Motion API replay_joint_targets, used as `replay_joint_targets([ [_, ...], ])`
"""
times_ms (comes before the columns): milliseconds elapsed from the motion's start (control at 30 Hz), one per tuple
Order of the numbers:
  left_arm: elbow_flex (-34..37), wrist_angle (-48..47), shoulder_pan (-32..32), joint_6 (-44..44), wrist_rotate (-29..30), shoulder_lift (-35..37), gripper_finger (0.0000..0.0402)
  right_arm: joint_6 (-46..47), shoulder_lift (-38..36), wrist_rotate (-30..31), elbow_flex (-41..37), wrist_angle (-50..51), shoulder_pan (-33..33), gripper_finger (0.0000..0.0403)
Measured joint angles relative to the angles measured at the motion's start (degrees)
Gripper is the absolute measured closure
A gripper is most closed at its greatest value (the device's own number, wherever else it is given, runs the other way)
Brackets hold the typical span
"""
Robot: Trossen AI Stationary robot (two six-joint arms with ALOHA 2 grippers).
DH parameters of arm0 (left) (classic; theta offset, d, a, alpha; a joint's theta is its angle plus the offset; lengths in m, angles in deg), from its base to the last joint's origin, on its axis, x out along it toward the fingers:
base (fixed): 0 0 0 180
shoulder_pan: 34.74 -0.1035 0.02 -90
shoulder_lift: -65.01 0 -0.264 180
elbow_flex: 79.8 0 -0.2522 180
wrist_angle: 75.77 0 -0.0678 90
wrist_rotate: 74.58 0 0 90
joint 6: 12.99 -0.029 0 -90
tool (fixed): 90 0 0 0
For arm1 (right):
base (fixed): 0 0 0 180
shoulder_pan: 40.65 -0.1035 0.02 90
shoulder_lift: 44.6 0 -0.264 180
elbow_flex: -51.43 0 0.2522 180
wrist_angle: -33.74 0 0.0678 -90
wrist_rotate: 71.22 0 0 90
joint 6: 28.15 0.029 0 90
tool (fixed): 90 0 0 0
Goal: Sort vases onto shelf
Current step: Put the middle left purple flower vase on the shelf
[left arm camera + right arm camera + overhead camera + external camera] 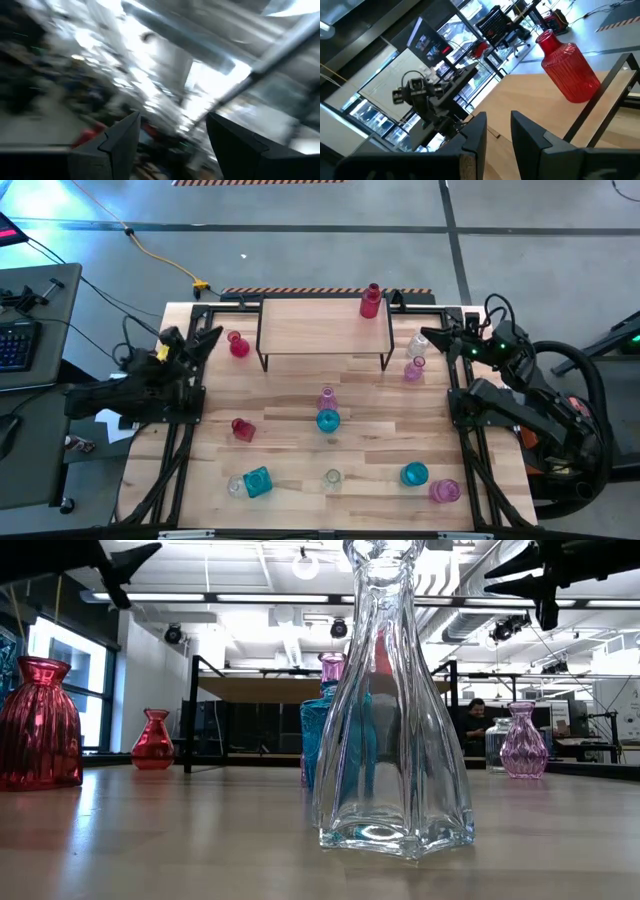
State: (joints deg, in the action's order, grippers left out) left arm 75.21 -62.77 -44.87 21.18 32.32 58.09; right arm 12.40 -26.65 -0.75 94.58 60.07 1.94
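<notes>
Held both pincers raised and empty: left pincer [213,336] apart at left, right pincer [432,337] nearly together at right. Left one red vase [371,301] on shelf [320,328] upper centre, others scattered over tabletop [290,430]. Risked toppling crowded glass on descent.

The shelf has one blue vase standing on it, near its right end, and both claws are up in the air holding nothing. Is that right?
Almost. The vase on the shelf is red, not blue; the high view shows it near the right end. The rest holds: the left claw and right claw are raised and hold nothing.
</notes>
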Motion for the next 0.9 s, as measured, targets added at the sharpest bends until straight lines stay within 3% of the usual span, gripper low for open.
replay_joint_targets([
  [67, -2.64, -4.59, 0.12, 3.12, 4.83, -0.90, 0.0181, 0.16, 0.00, 0.00, 0.00, -0.01, -0.01, 0.0334],
  [267, -5.28, -7.12, 0.22, 8.27, 3.51, -4.97, 0.0181, -1.14, 0.02, 0.02, 0.00, 0.01, -0.02, 0.0334],
  [567, -10.71, -1.99, -0.07, 8.60, -3.19, -18.26, 0.0181, -3.39, 0.02, 0.06, 0.00, 0.02, 0.00, 0.0334],
  [700, -13.78, -0.47, -0.07, 7.56, -1.33, -25.50, 0.0181, -3.62, 0.02, 0.07, 0.00, 0.04, 0.00, 0.0334],
  [800, -14.31, 4.15, -0.31, 8.18, 1.38, -30.67, 0.0181, -4.85, 0.02, 0.08, 0.00, 0.04, 0.00, 0.0334],
  [900, -14.39, 11.10, -1.24, 8.39, 0.53, -35.04, 0.0181, -5.03, 0.02, 0.09, 0.00, 0.04, 0.00, 0.0334],
])
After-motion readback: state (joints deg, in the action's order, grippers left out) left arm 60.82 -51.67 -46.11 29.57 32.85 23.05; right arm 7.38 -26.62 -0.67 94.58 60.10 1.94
